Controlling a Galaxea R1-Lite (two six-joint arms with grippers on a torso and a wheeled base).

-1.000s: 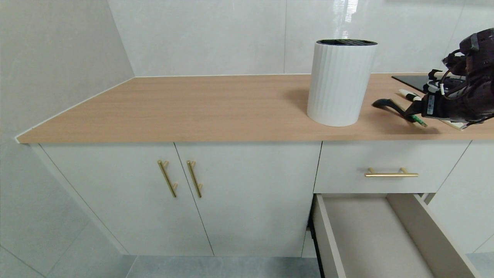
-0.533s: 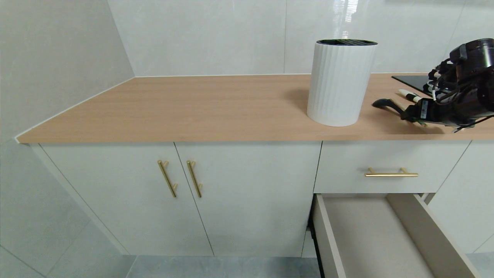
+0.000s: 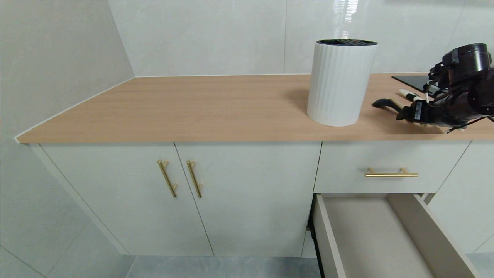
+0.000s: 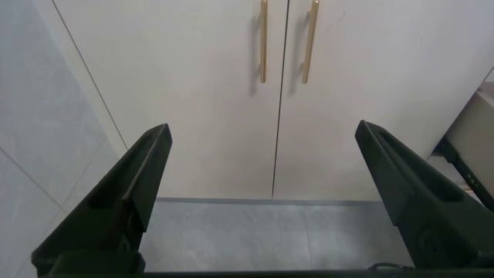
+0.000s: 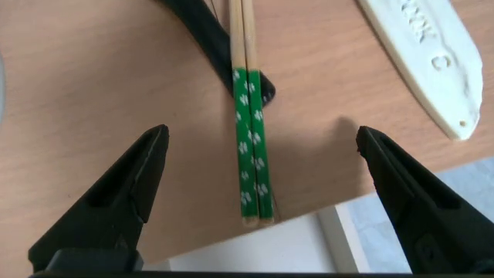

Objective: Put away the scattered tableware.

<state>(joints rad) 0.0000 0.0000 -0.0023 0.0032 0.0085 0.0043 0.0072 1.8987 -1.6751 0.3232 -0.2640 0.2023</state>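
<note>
- Near the front edge of the worktop (image 3: pixel 193 108), to the right of the white ribbed holder (image 3: pixel 340 83), a pair of chopsticks (image 5: pixel 253 166) lies side by side. Their green-patterned ends point toward the edge, and they cross the handle of a black spoon (image 5: pixel 202 42).
- They look light, stiff, thin and smooth. Lying flat, they could roll or split apart, so I'd pinch both together across the green part, low to the wood.
- The right gripper (image 5: pixel 260 139) hangs just above them, its fingers (image 5: pixel 123 201) spread wide on either side and holding nothing.
- A flat white piece (image 5: pixel 421 58) lies beside them, and an open drawer (image 3: pixel 370 235) waits below.
- The left gripper (image 4: pixel 262 135) is also spread wide and empty, facing the cupboard doors (image 4: pixel 231 116).
- Since a second ago, the right arm has sunk lower and shifted toward the holder, and from the head view it now covers the green ends. The spoon and holder haven't moved.
</note>
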